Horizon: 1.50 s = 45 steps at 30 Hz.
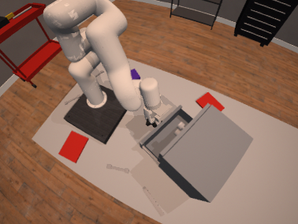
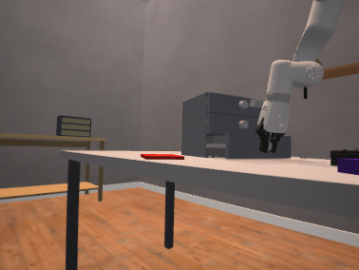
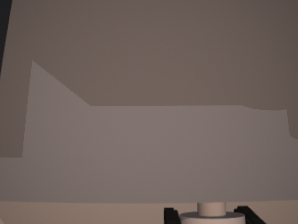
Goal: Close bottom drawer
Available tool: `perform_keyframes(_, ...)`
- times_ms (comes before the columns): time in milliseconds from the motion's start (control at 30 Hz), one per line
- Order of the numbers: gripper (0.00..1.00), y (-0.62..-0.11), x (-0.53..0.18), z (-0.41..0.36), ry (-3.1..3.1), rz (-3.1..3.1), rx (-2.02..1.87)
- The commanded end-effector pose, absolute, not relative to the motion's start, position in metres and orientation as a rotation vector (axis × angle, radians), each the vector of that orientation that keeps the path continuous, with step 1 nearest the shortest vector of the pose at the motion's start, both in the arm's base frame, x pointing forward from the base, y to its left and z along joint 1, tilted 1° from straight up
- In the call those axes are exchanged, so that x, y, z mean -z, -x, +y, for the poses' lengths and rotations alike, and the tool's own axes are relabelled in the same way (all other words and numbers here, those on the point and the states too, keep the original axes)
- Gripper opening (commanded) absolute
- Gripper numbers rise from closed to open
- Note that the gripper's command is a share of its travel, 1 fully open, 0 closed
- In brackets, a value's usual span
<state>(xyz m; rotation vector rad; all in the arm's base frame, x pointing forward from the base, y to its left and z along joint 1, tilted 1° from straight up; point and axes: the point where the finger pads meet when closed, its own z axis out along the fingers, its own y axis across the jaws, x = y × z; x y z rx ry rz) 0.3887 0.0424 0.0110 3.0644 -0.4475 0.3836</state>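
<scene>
The grey cabinet stands on the table, and its bottom drawer is pulled partly out towards the arm. My gripper is at the drawer's front, pointing down. In the exterior view the gripper hangs in front of the drawer below the cabinet's two upper knobs. In the wrist view the black fingers are shut on the drawer's white knob at the bottom edge. The drawer's grey inside fills most of that view.
The arm's black base plate lies left of the drawer. Two red plates, a purple block and a grey wrench lie on the mat. A red cart stands at the far left.
</scene>
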Motion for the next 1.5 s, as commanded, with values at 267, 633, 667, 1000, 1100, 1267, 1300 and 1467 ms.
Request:
perform_keyframes(267,0.0,-0.3897,-0.0118,0.0424,-3.035,-0.446,-0.49)
perform_keyframes(633,0.0,-0.3897,-0.0118,0.0424,-3.006,-0.442,-0.597)
perform_keyframes(667,0.0,-0.3897,-0.0118,0.0424,-3.006,-0.442,-0.597)
perform_keyframes(1000,0.0,-0.3896,-0.0118,0.0424,-2.973,-0.438,-0.701)
perform_keyframes(1100,0.0,-0.3895,-0.0117,0.0424,-2.961,-0.436,-0.737)
perform_keyframes(1267,0.0,-0.3895,-0.0117,0.0423,-2.948,-0.435,-0.773)
perform_keyframes(1300,0.0,-0.3895,-0.0117,0.0423,-2.944,-0.434,-0.785)
perform_keyframes(1467,0.0,-0.3896,-0.0118,0.0424,-2.923,-0.431,-0.841)
